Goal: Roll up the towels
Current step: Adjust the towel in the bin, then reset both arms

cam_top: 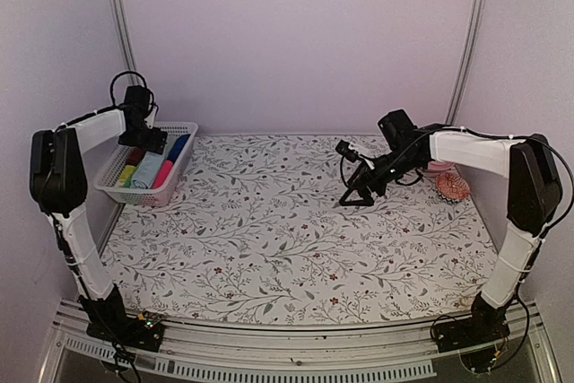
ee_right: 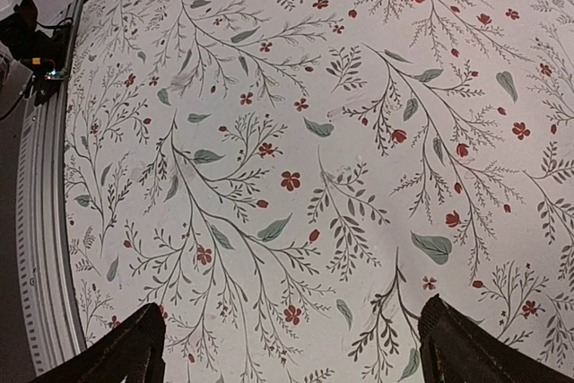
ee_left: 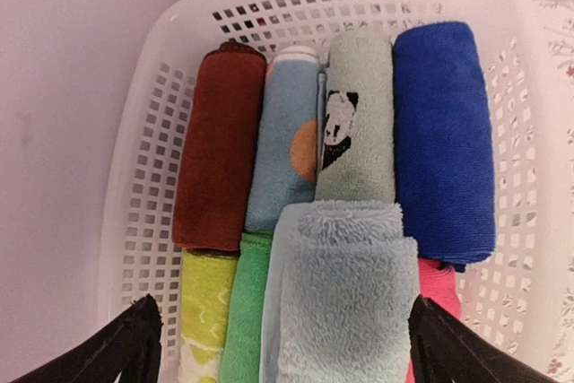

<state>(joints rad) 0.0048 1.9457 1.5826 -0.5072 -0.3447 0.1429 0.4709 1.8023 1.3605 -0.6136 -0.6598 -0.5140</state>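
**Trainee:** Where are the towels in this view?

**Operator:** Both are in the white basket (ee_left: pixel 134 186), which sits at the far left corner of the bench (ee_right: pixel 296 132). The pale blue towel (ee_left: pixel 345 298) is rolled into a fat cylinder and rests on top at the basket's near end. It partly covers a green roll (ee_left: pixel 247 311) and the pink towel (ee_left: pixel 438 282), which lies along the basket's right side.

**Trainee:** And the end effectors?

**Operator:** My left end effector (ee_left: pixel 284 316) hangs directly over the basket. Its jaws are wide, with one finger on each side of the pale blue towel, and it grips nothing. I read that as a placement pose, since wide jaws let the roll settle without being dragged open. My right end effector (ee_right: pixel 291 334) is also wide and empty. It is low over bare bench towards the right edge, which I judge puts it out of the left arm's way.

**Trainee:** Why are the rolls packed in parallel?

**Operator:** The red-brown roll (ee_left: pixel 220 150), panda roll (ee_left: pixel 356 123) and dark blue roll (ee_left: pixel 444 132) lie side by side at the far end. Each neighbour helps hold the next one shut. With both towels rolled and in the basket, I judge the task nearly done.
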